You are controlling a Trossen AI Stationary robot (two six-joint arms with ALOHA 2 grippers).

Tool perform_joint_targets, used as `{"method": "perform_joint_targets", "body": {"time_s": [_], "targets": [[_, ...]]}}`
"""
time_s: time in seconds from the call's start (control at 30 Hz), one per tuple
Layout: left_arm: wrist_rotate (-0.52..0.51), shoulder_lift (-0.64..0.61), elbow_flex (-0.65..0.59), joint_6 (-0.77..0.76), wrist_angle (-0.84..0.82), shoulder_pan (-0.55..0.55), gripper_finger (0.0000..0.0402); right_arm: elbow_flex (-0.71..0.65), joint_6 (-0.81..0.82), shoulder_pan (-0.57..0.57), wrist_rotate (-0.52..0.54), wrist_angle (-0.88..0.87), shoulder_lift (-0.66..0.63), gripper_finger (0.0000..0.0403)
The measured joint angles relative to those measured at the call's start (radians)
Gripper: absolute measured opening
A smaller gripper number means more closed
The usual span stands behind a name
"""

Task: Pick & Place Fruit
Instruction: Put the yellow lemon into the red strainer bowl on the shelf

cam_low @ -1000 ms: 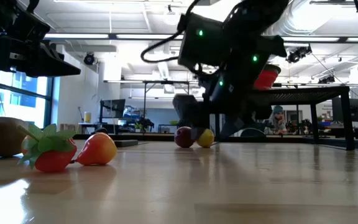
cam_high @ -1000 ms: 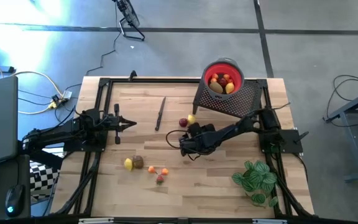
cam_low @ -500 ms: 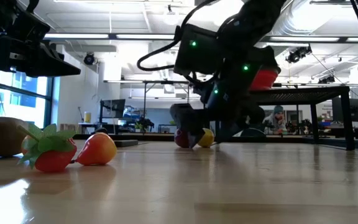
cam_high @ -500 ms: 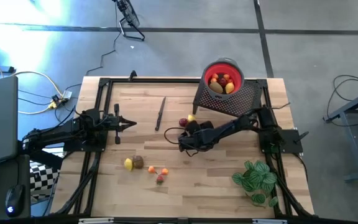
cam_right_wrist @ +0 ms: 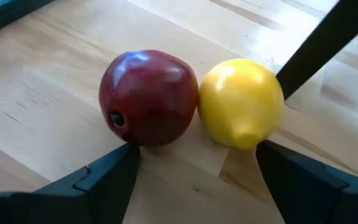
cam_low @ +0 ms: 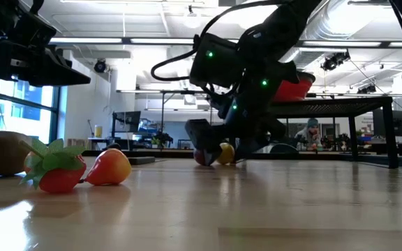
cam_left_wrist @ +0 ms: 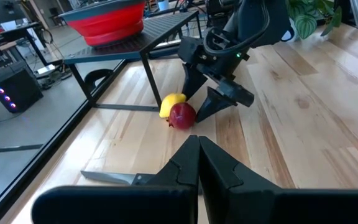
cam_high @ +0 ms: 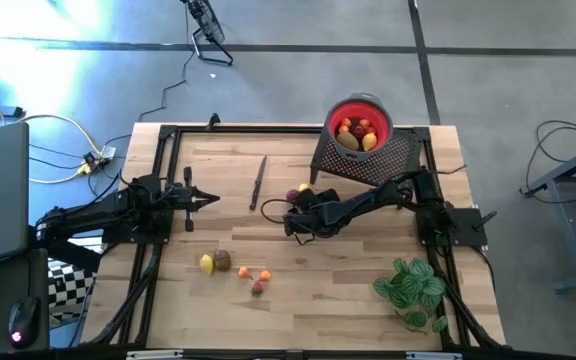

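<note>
Fruit (cam_right_wrist: 191,102), right gripper (cam_right_wrist: 194,165) spread wide, close by

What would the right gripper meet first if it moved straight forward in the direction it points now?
Most likely the red fruit and the yellow fruit, which lie touching just ahead of the open right gripper. Each sits partly in front of one of its two fingers, so it may reach them almost together; which comes first is unclear.

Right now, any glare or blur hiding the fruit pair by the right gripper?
Right wrist view: red fruit and yellow fruit sharp, small highlights only. Low view: backlit, the right gripper a dark silhouette over them. High view: strong glare on the floor at far left, off the table.
</note>
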Motion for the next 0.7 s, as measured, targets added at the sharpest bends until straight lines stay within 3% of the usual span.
{"method": "perform_joint_targets", "body": {"time_s": [0.2, 0.47, 0.7], "targets": [[0.000, 0.000, 0.000, 0.000, -0.002, 0.000, 0.0000, 0.000, -0.054, 0.000, -0.001, 0.034, 0.001, 0.0308], [0.000, 0.000, 0.000, 0.000, -0.004, 0.000, 0.0000, 0.000, -0.065, 0.000, 0.001, 0.049, 0.002, 0.0268], [0.000, 0.000, 0.000, 0.000, -0.004, 0.000, 0.0000, -0.001, 0.053, 0.000, -0.009, 0.057, 0.002, 0.0265]]}}
